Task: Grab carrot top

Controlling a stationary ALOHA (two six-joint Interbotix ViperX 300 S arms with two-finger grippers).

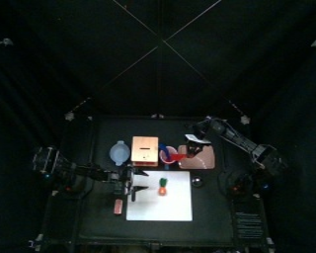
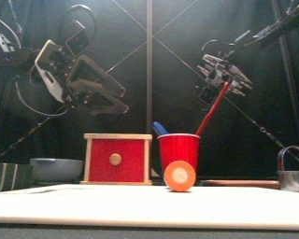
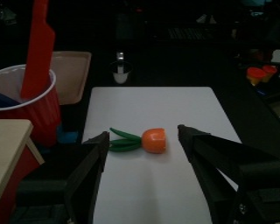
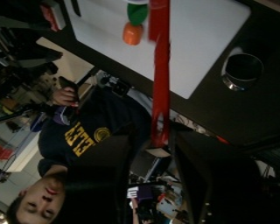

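A tiny orange carrot [image 3: 156,140] lies on the white sheet [image 3: 154,188], its dark green carrot top [image 3: 125,140] pointing sideways. My left gripper [image 3: 143,133] hangs open just short of it, one jaw on either side, touching nothing. In the top view the carrot top [image 1: 161,181] lies right of the left gripper [image 1: 134,185]. From the front only the carrot's orange end [image 2: 178,175] shows. My right gripper [image 2: 220,77] is open at a red stick [image 2: 215,107] whose lower end is in the red cup [image 2: 178,149]. The right wrist view shows the stick [image 4: 160,79] right of the carrot top [image 4: 136,12].
A red-fronted wooden box [image 2: 119,159] and a grey bowl [image 2: 55,168] stand behind the sheet on the left. A tan tray [image 1: 204,156] lies by the cup. A small metal cup with a handle sits on the right. A person [image 4: 84,140] shows beyond the table.
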